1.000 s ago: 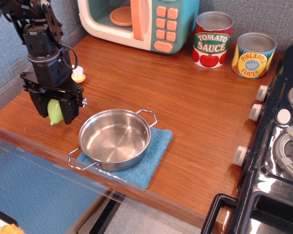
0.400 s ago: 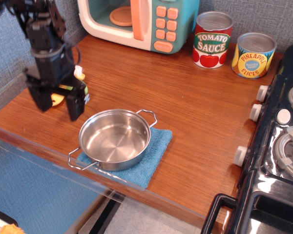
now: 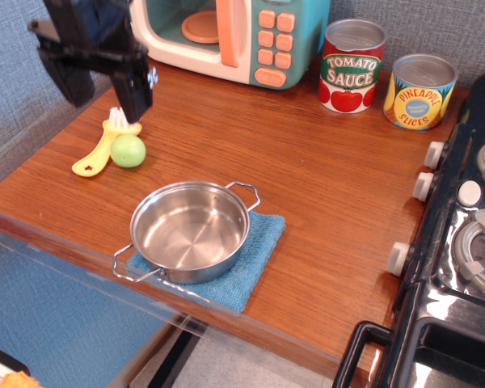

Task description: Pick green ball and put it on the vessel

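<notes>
Wooden counter with a straight front edge running from lower left toward the black toy stove at right. The black robot claw hangs above the counter's back-left part, its two fingers spread wide with nothing between them. The small, smooth, pale-green plastic ball lies on the wood below and just in front of the claw, touching or just beside the yellow plastic brush with white bristles on its left. The shallow, round, shiny stainless-steel vessel, with two wire loop handles, sits on a blue cloth near the front edge, apart from the ball; bare wood lies between them. Its interior is mirror-bright. A broad open stretch of wood grain fills the counter's middle. Along the back stand a teal-and-cream toy microwave, a tomato sauce tin and a pineapple slices tin.
</notes>
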Tool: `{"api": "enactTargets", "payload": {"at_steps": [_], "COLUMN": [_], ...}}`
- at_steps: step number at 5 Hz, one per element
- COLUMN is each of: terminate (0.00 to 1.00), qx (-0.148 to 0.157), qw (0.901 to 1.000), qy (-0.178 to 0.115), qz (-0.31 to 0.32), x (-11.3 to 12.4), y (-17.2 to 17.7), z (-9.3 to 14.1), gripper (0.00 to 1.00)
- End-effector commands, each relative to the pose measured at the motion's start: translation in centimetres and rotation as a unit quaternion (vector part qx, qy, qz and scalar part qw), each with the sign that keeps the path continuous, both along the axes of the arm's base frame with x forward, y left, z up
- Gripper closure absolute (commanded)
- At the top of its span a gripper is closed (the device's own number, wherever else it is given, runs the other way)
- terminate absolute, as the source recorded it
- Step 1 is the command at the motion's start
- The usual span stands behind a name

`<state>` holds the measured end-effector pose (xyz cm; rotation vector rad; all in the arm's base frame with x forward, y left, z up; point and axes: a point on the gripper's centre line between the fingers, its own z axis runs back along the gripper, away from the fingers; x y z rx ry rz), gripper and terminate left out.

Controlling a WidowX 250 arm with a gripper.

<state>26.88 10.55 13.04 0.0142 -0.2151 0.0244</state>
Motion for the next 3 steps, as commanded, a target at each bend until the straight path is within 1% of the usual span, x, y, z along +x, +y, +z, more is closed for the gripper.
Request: {"api": "enactTargets", "payload": {"at_steps": [1, 2, 3], "terminate": [0.0, 0.0, 1.0], "qx": [0.007, 0.007, 0.007], "qw": [0.9996, 0.9996, 0.9996], "qy": [0.013, 0.013, 0.013], "qz": [-0.025, -0.025, -0.025], "x": [0.51, 0.51, 0.51], "y": [-0.57, -0.57, -0.57], "z": [0.13, 0.13, 0.13], "gripper": [0.0, 0.0, 0.0]}}
